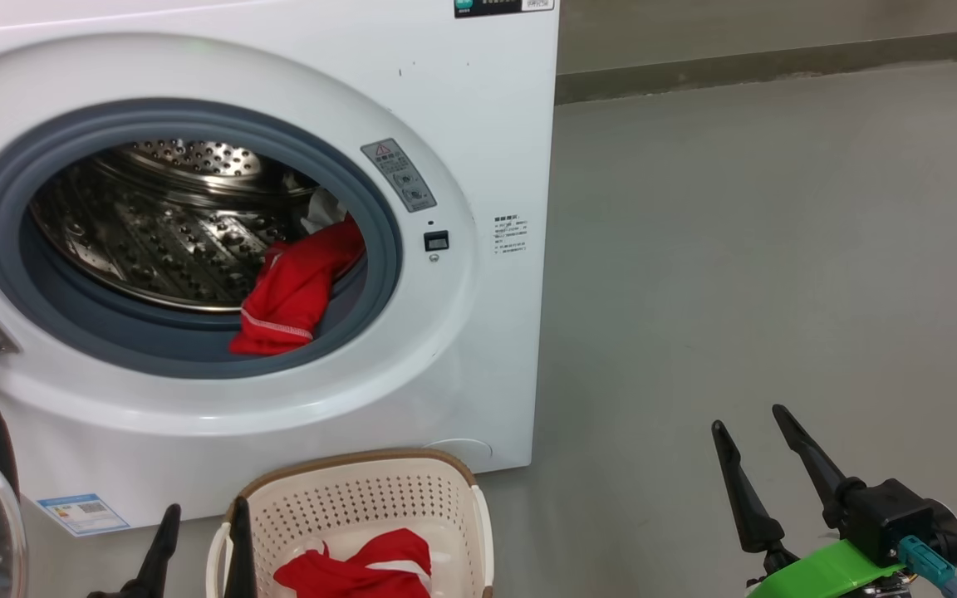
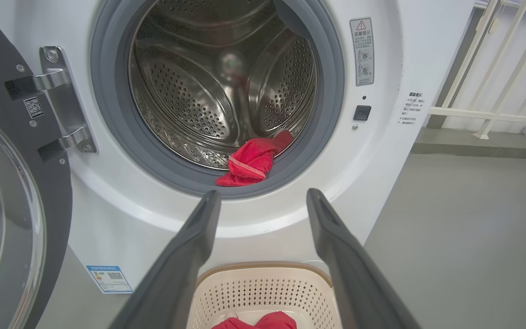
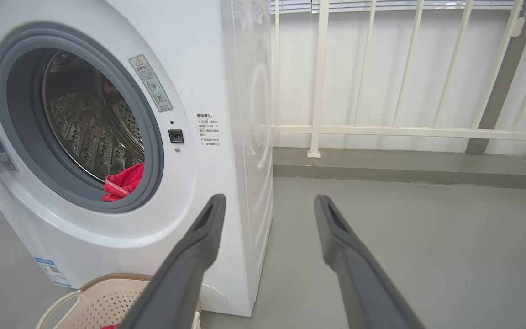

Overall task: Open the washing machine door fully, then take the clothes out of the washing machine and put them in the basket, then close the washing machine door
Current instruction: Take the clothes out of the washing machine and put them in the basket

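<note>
1. Head view, lower left: note left gripper [image 1: 204, 508] spread wide, empty, at the basket [image 1: 362, 459] rim.
2. Lower right: note right gripper [image 1: 749, 419] equally wide, empty, well apart from the washing machine [image 1: 478, 108].
3. Find clothes [image 1: 292, 291] draped over the drum [image 1: 163, 224] front lip, long axis running inward; possibly white fabric [image 1: 321, 212] behind, hard to tell. Count one red piece [image 1: 362, 565] already in the basket.
4. Judge left gripper nearer: reach up and forward.
5. Keep washing machine door [image 2: 7, 228] swung open at left.
</note>
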